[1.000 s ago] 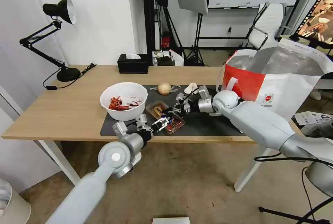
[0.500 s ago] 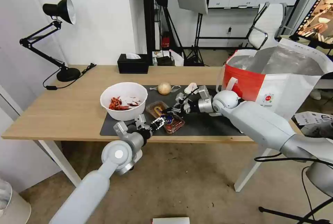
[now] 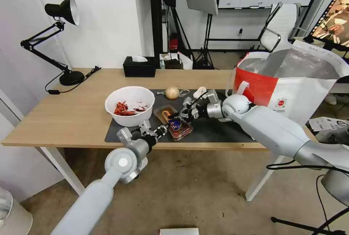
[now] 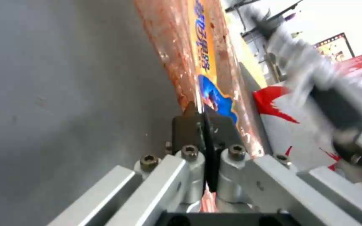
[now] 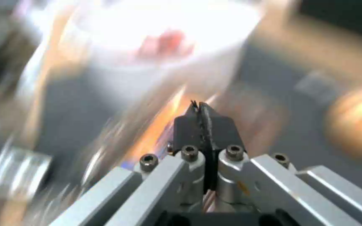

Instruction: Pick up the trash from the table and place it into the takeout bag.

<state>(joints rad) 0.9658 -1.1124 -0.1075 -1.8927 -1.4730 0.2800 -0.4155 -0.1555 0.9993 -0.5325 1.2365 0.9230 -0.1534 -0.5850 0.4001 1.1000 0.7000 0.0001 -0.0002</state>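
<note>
Clear plastic twin tray point(image 3: 173, 119) sits on the dark mat point(image 3: 214, 126) of the table point(image 3: 72, 115), right of the bowl point(image 3: 129, 105); my left gripper point(image 3: 164, 128) pinches its near edge, my right gripper point(image 3: 180, 116) is shut and empty above it. My left wrist view shows pads point(image 4: 188, 125) clamped on the rim. My right wrist view shows pads point(image 5: 214, 124) pressed together with nothing between them. The takeout bag point(image 3: 291, 82) stands far right.
</note>
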